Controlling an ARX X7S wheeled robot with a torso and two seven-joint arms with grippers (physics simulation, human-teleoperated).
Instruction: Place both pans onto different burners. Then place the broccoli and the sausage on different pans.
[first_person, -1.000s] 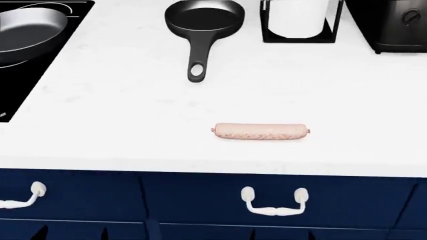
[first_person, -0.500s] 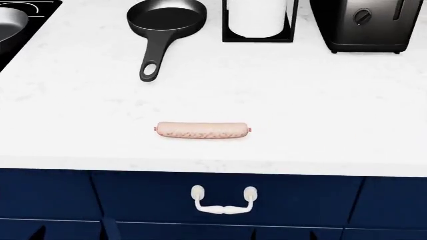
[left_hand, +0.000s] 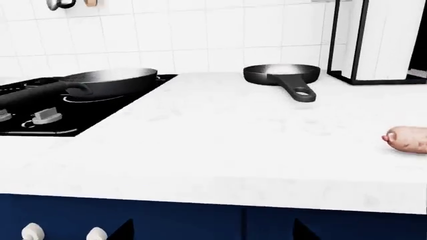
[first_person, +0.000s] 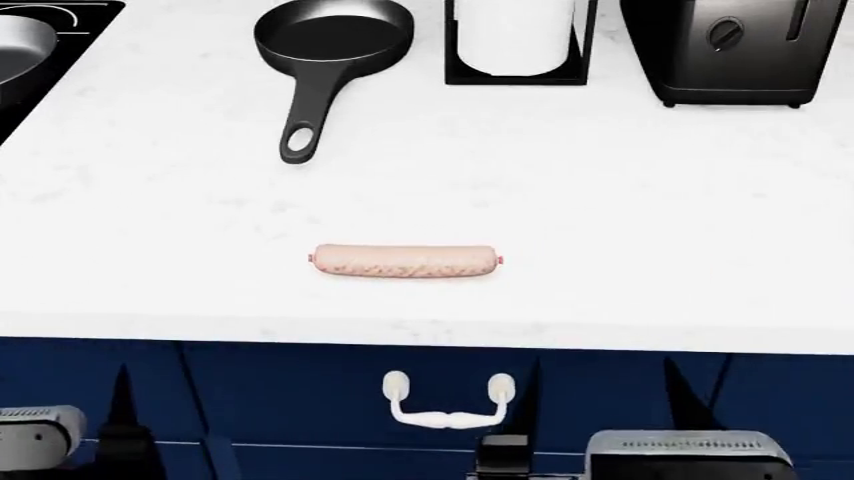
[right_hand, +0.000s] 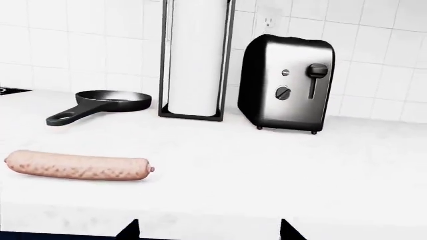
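The pale pink sausage (first_person: 404, 261) lies on the white counter near its front edge, also seen in the right wrist view (right_hand: 77, 166). One dark pan (first_person: 331, 35) sits on the counter at the back, handle toward me. The other pan (left_hand: 110, 81) rests on the black cooktop (left_hand: 40, 122) over white burner outlines (left_hand: 87, 99). My left gripper (left_hand: 212, 235) is open, low in front of the cabinet. Below the counter edge, right of the sausage, my right gripper (first_person: 607, 385) is open and empty. The broccoli is out of view.
A paper towel roll in a black holder (first_person: 514, 40) and a steel toaster (first_person: 734, 50) stand at the back right. Grey knobs (left_hand: 47, 116) line the cooktop's front. Navy drawers with a white handle (first_person: 447, 400) run below the counter.
The head view swung right, then settled. Both grippers have risen into the bottom of the head view. The sausage and pans lie where they were.
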